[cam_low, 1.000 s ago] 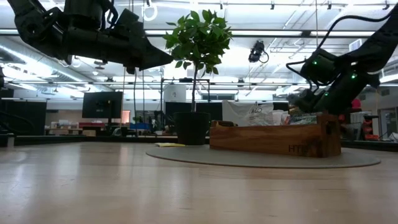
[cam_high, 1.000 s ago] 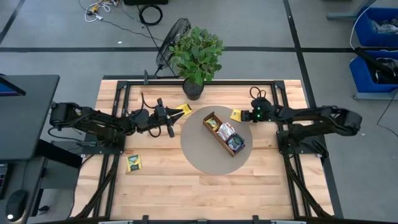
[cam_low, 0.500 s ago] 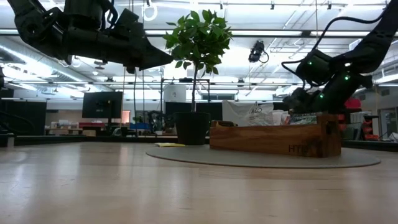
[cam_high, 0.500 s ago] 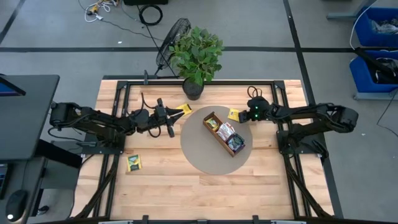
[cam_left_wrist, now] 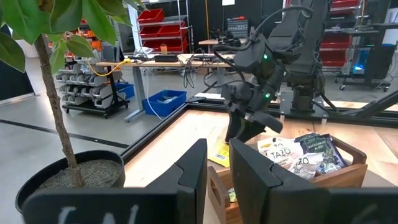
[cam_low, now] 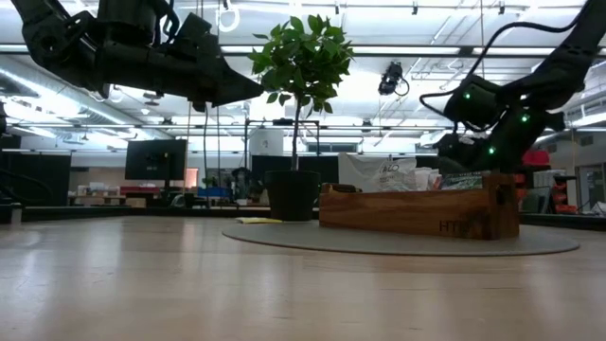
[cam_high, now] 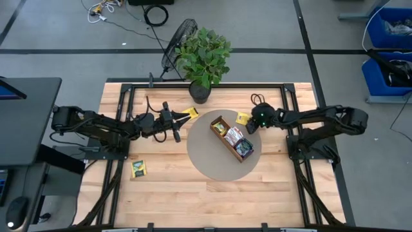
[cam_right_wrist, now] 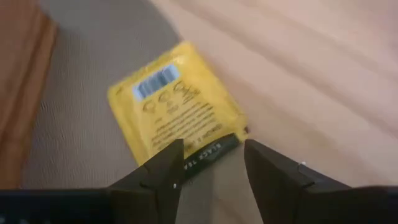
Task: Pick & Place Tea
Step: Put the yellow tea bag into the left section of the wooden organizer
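A yellow tea packet (cam_right_wrist: 177, 112) lies flat, partly on the round grey mat (cam_high: 212, 164) and partly on the bare wood, just right of the wooden box (cam_high: 220, 133). My right gripper (cam_right_wrist: 214, 168) hovers open over the packet's near edge, slanting down, with a finger on either side. Several tea packets (cam_high: 235, 138) stand in the box. A second yellow packet (cam_high: 190, 113) lies by the plant pot, and a third packet (cam_high: 137, 169) lies near the table's front left. My left gripper (cam_high: 177, 127) hangs level and high left of the mat, narrowly open with nothing in it.
A potted green plant (cam_high: 203, 55) stands at the table's far edge, close behind the mat. The box (cam_low: 417, 213) lies slantwise on the mat. Bare wood lies along the table's near side. A black frame borders the table top.
My right gripper has moved a little toward the table's left, closer over the yellow packet by the box, and has rolled about its own pointing line. Its fingers stay equally far apart. That yellow packet has shifted slightly left; the other packets have not moved.
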{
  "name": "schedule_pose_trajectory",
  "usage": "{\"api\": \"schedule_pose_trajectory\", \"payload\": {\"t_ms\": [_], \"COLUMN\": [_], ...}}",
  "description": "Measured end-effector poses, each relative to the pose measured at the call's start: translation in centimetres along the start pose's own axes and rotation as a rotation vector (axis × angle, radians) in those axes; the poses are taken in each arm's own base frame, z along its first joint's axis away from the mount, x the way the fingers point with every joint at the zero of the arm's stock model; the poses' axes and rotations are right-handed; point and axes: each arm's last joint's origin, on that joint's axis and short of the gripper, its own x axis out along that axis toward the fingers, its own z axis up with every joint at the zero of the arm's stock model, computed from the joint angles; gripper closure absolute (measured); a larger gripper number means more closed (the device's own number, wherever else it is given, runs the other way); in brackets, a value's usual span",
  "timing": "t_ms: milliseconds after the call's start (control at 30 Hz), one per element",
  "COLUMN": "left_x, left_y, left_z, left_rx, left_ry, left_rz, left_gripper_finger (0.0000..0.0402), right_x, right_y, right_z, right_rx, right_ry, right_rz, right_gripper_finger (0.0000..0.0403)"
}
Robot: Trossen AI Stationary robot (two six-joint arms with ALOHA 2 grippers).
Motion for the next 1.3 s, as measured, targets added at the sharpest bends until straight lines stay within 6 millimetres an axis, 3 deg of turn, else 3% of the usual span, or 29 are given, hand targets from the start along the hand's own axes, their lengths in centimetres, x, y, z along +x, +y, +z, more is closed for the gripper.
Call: {"api": "schedule_pose_trajectory", "payload": {"t_ms": [133, 233, 500, 767, 1033, 1300], "left_x": [0.0, 0.0, 0.0, 0.0, 0.0, 0.0], "left_y": [0.0, 0.0, 0.0, 0.0, 0.0, 0.0], "left_z": [0.0, 0.0, 0.0, 0.0, 0.0, 0.0], "left_rx": [0.001, 0.003, 0.012, 0.011, 0.011, -0.031], "left_ry": [0.000, 0.000, 0.000, 0.001, 0.001, 0.001], "left_rz": [0.000, 0.000, 0.000, 0.000, 0.000, 0.000], "left_gripper_finger": [0.0328, 0.0328, 0.0328, 0.0328, 0.0328, 0.0328], "right_x": [0.9, 1.5, 1.4, 0.3, -2.1, -4.4], "right_y": [0.1, 0.0, 0.0, 0.3, 0.8, 2.0], "right_z": [-0.5, -0.6, -0.3, 0.1, 2.3, 3.4], "right_rx": [-0.021, -0.012, -0.008, 0.007, -0.007, -0.177], "right_ry": [0.036, 0.043, 0.002, -0.032, -0.113, -0.134], "right_rz": [-0.032, -0.063, -0.059, -0.020, -0.014, -0.109], "right_gripper_finger": [0.0230, 0.0256, 0.0392, 0.0400, 0.0401, 0.0402]}}
